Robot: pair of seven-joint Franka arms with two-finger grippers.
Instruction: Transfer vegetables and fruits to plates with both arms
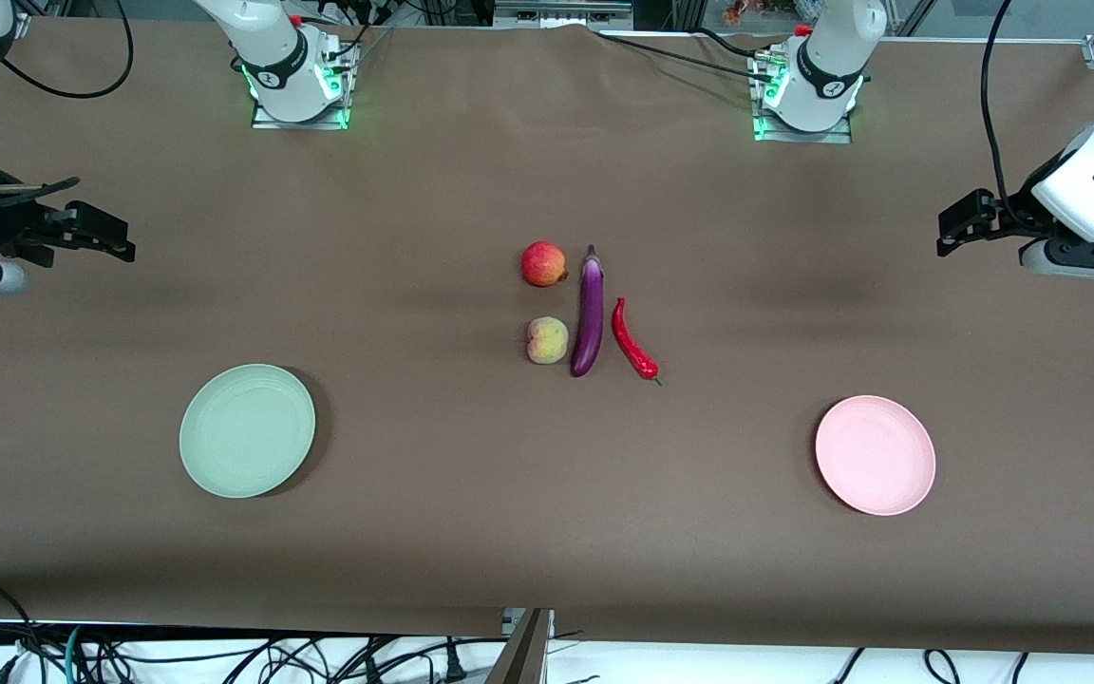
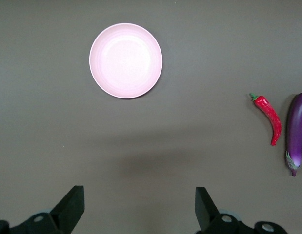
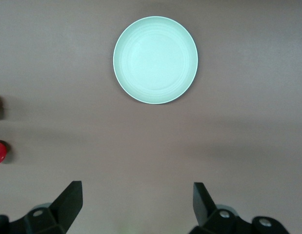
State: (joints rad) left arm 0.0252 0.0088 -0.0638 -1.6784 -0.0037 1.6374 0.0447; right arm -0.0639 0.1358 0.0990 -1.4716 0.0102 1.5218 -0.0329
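Note:
The purple eggplant [image 1: 590, 321] lies mid-table, with the red chili pepper [image 1: 633, 341] beside it toward the left arm's end. The red apple-like fruit [image 1: 544, 263] and the peach [image 1: 547, 340] lie beside the eggplant toward the right arm's end. The mint green plate [image 1: 247, 430] and the pink plate [image 1: 875, 455] lie nearer the front camera. My left gripper [image 1: 957, 223] hangs open and empty at the left arm's end of the table; its wrist view shows the pink plate [image 2: 126, 60], chili [image 2: 268, 117] and eggplant [image 2: 296, 131]. My right gripper [image 1: 103, 233] hangs open and empty at the other end, seeing the green plate [image 3: 155, 59].
The brown table cover [image 1: 471, 494] spreads wide around the plates and the produce. The two arm bases [image 1: 295, 71] stand along the table's edge farthest from the front camera. Cables hang along the edge nearest that camera.

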